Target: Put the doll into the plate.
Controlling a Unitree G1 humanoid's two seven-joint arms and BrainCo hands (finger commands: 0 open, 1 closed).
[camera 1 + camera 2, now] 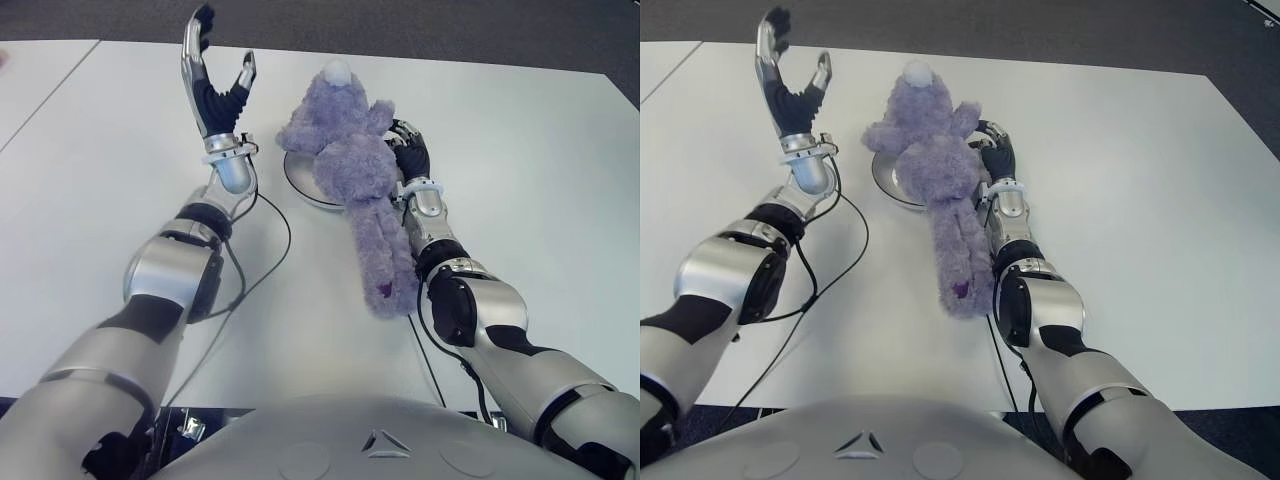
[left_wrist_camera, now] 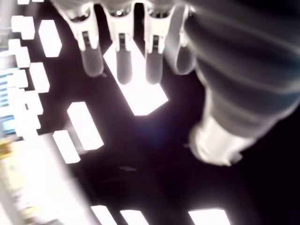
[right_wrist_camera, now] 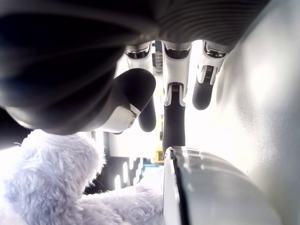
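Doll [image 1: 350, 170]: fuzzy lavender plush, limp, upper body draped over silver plate [image 1: 300, 185], legs trailing toward 6 o'clock on white tabletop [image 1: 540, 180]. Right hand [image 1: 408, 150] at doll's 3 o'clock, fingers relaxed, holding nothing. Left hand [image 1: 215, 70] raised at 9 o'clock, fingers spread. Black cable [image 1: 265, 255] beside left arm.

Even, bright overhead light fills both eye views, turning the white table [image 1: 520, 170] pale and leaving only soft, faint shadows under the purple doll [image 1: 355, 170] and the arms. The left wrist view is dark and motion-blurred, with rectangular ceiling lights [image 2: 84, 124] smeared into white blocks behind the left hand [image 2: 136, 51]. In the right wrist view, strong backlight glares between the fingers [image 3: 173, 108] of the right hand, and the nearby plate [image 3: 206, 187] rim and doll fur look fairly sharp.
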